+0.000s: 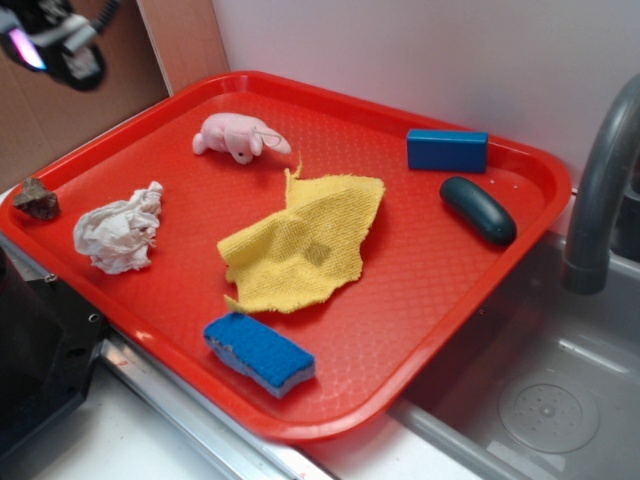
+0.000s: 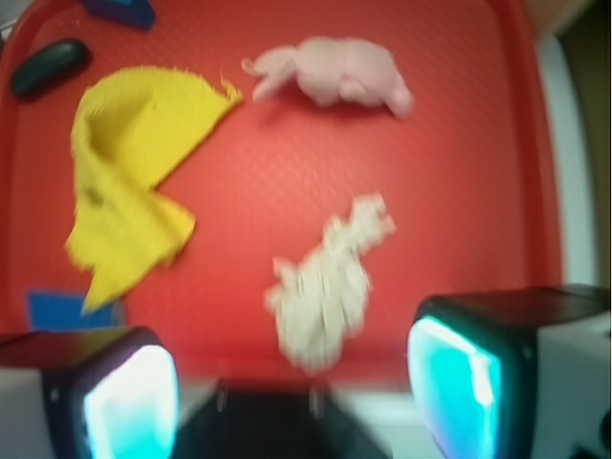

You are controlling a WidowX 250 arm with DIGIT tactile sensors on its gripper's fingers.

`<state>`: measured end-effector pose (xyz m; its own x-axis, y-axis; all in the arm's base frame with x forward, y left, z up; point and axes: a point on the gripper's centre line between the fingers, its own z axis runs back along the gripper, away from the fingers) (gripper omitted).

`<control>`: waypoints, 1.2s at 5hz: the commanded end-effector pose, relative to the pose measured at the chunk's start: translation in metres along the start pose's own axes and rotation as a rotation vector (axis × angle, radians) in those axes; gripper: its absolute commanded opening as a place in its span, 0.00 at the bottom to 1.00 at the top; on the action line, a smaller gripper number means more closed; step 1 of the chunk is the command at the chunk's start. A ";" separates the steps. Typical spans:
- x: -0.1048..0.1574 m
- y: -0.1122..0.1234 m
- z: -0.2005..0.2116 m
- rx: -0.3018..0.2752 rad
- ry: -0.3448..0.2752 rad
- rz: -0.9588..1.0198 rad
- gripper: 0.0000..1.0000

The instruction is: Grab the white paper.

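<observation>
The paper [image 1: 118, 237] lies crumpled on the red tray [image 1: 420, 330] near its left edge, clear of everything else, so it can be taken without nudging a neighbour. A small dark lump [image 1: 36, 199] sits at the left corner just beyond it, the pink plush [image 1: 240, 137] lies toward the back edge, and the yellow cloth [image 1: 305, 243] sprawls over the tray's middle, well apart from the wad. The gripper [image 2: 292, 402] hangs high above the tray's left side with its fingers [image 2: 457, 387] spread wide and holding nothing; in the wrist view the paper [image 2: 325, 287] shows between them and a little ahead, which suggests the arm is lined up to descend on it. A blue sponge [image 1: 260, 353] sits near the front edge, a blue block [image 1: 447, 149] and dark oval [image 1: 478, 210] toward the right corner
</observation>
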<state>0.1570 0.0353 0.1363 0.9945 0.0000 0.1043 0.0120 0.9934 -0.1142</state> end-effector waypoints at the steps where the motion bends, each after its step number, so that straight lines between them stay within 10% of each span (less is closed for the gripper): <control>1: -0.036 0.032 -0.066 0.044 -0.033 0.044 1.00; 3: -0.080 0.024 -0.094 0.067 0.030 0.038 1.00; 6: -0.044 0.006 -0.075 0.072 0.054 -0.098 1.00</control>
<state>0.1145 0.0293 0.0507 0.9950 -0.0927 0.0360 0.0943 0.9944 -0.0474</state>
